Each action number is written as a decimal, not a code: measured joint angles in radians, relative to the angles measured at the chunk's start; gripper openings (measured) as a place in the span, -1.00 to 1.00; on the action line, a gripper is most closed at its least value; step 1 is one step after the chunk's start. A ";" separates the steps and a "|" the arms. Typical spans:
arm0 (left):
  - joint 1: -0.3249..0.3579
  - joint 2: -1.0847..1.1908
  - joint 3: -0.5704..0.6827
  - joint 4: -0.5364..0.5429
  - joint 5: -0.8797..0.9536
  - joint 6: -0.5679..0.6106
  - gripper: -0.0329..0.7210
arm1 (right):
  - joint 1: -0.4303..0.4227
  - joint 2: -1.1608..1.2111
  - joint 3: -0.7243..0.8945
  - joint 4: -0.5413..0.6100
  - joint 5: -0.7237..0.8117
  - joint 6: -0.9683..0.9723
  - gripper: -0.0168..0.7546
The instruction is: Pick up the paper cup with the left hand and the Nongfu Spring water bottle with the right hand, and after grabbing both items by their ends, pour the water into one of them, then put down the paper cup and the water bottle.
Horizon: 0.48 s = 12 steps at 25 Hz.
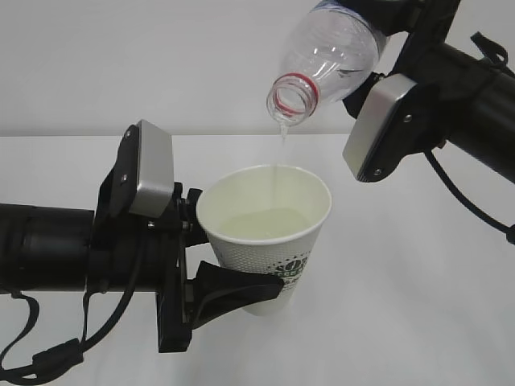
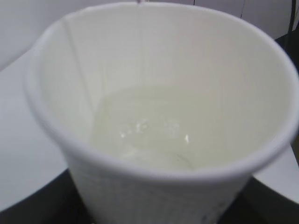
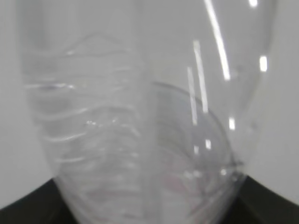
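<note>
In the exterior view the left gripper (image 1: 211, 261) is clamped around the lower body of the paper cup (image 1: 269, 233), holding it upright and clear of the white worktop (image 1: 418, 322), while the right gripper (image 1: 378, 72) grips the Nongfu Spring water bottle (image 1: 330, 56) tipped mouth-down just above the cup, a thin thread of water (image 1: 282, 138) falling from its red-ringed neck towards the cup. The left wrist view looks straight into the cup (image 2: 159, 154), where pale water (image 2: 154, 130) covers the bottom. The right wrist view is filled by the clear ribbed bottle wall (image 3: 140, 116), with the dark gripper edges just below it at both lower corners.
</note>
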 joint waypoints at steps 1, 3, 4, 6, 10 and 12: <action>0.000 0.000 0.000 0.000 0.000 0.000 0.39 | 0.000 0.000 0.000 0.001 0.000 0.000 0.26; 0.000 0.000 0.000 0.000 0.002 0.000 0.39 | 0.000 0.000 0.000 0.001 0.000 0.000 0.26; 0.000 0.000 0.000 0.000 0.002 0.000 0.39 | 0.000 0.000 0.000 0.001 0.000 0.000 0.26; 0.000 0.000 0.000 0.000 0.002 0.000 0.39 | 0.000 0.000 0.000 0.001 0.000 0.000 0.26; 0.000 0.000 0.000 0.000 0.002 0.000 0.39 | 0.000 0.000 0.000 0.001 0.000 0.000 0.26; 0.000 0.000 0.000 0.000 0.002 0.000 0.39 | 0.000 0.000 0.000 0.001 0.000 0.000 0.26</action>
